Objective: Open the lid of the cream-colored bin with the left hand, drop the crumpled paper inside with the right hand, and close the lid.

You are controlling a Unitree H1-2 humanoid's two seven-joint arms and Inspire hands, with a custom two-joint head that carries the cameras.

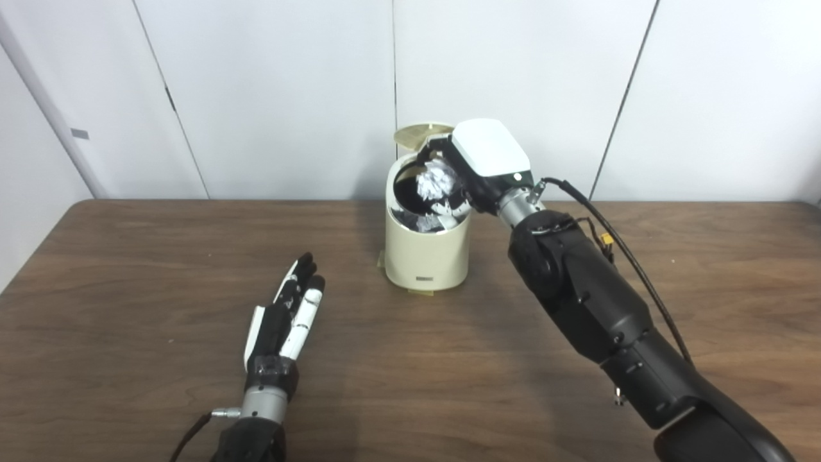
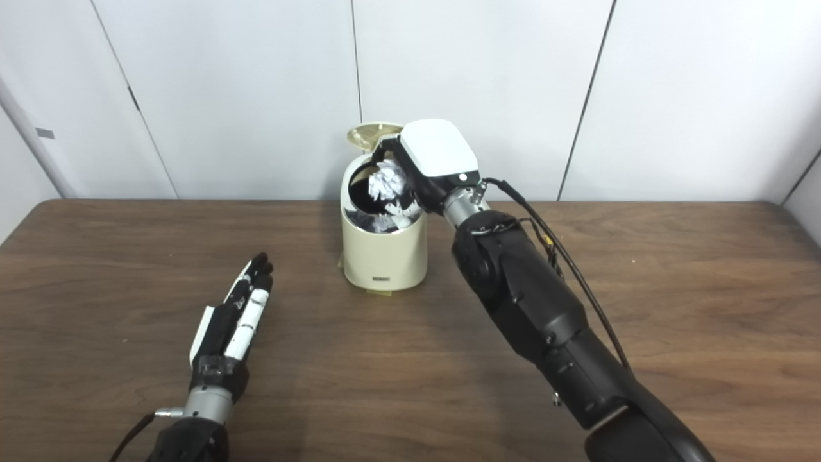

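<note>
I see a dark brown wooden table [image 1: 141, 269] filling the lower half of my view, its far edge meeting a white panelled wall [image 1: 288, 90]. Thin dark seams run down that wall above the table, and a small grey tag [image 1: 79, 133] sits on the wall's left side.

Left hand [image 1: 282, 321] flat, fingers [image 1: 301, 276] straight and empty; right hand [image 1: 478, 163] raised, fingers curled downward.
</note>
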